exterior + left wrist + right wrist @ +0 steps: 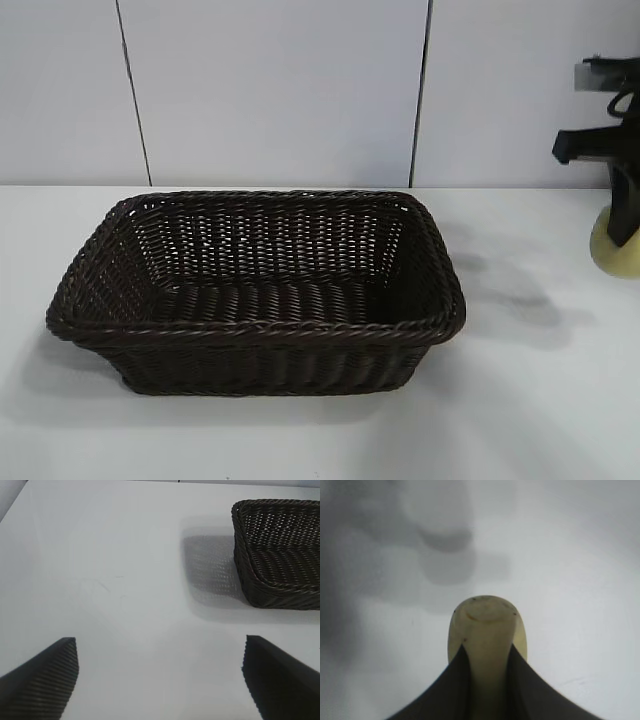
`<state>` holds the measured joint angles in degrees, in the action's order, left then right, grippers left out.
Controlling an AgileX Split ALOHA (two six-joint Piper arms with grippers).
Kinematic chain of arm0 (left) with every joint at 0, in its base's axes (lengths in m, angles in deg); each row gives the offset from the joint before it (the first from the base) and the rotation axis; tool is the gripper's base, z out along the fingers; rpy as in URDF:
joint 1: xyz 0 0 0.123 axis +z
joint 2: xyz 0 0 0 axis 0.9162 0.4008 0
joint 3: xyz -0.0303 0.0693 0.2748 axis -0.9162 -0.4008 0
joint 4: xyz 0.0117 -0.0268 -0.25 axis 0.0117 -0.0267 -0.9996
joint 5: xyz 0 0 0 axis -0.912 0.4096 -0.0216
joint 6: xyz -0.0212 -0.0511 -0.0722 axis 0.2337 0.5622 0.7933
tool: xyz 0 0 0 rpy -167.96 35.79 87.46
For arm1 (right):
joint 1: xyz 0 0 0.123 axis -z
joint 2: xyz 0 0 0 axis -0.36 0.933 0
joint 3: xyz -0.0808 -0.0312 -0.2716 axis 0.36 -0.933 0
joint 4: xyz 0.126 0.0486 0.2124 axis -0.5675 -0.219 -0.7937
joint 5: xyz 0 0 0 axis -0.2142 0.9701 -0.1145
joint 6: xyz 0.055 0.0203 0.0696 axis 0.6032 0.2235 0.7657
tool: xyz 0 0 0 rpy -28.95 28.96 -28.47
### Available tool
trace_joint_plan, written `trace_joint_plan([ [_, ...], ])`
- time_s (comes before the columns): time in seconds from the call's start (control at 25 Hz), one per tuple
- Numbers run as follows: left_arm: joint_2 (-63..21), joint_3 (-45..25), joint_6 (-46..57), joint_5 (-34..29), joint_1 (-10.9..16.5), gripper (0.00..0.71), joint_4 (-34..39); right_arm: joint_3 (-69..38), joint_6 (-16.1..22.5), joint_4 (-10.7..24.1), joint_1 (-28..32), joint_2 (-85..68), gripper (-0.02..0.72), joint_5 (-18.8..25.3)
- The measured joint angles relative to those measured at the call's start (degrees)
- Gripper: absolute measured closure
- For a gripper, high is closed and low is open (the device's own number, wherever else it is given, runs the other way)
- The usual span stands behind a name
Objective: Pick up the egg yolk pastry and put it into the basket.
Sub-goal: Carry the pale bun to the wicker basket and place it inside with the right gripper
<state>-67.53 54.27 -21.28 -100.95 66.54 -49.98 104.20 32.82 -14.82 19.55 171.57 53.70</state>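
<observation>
On the white table (pixel 300 440), the basket (pixel 255 330) was seen to take up the middle, with its open interior holding nothing that could be made out. Well apart from it, at the right edge of the exterior view, the right gripper (pixel 622 235) was pointed steeply downward and was clamped on the egg yolk pastry (pixel 603 245), which was squeezed between the 2 dark fingers (pixel 445 690) and appeared to be held clear of the tabletop, its shadow lying apart from it in the right wrist view. The left gripper (pixel 160 680) was parked near the basket's other side, low over bare table, its jaws spread wide and nothing between them. The step in hand was judged to be the carry toward the basket. It would be done well if the pastry were kept high enough to pass over the braided rim, the squeeze were kept no harder than needed on a soft, easily dented bun, and the release were made low over the basket's floor, away from the flaring sides.
</observation>
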Motion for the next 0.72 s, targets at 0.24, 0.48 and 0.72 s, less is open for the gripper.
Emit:
trace_joint_plan([
  [0.24, 0.0, 0.0, 0.0, 0.0, 0.0, 0.064, 0.0, -0.1, -0.2, -6.5, 0.0, -0.3, 0.587, 0.1],
  [0.48, 0.0, 0.0, 0.0, 0.0, 0.0, 0.064, 0.0, -0.1, -1.9, -12.5, -0.1, -0.3, 0.587, -1.1],
  [0.72, 0.0, 0.0, 0.0, 0.0, 0.0, 0.064, 0.0, -0.1, -3.4, -14.0, -4.9, -0.3, 0.587, -2.5],
])
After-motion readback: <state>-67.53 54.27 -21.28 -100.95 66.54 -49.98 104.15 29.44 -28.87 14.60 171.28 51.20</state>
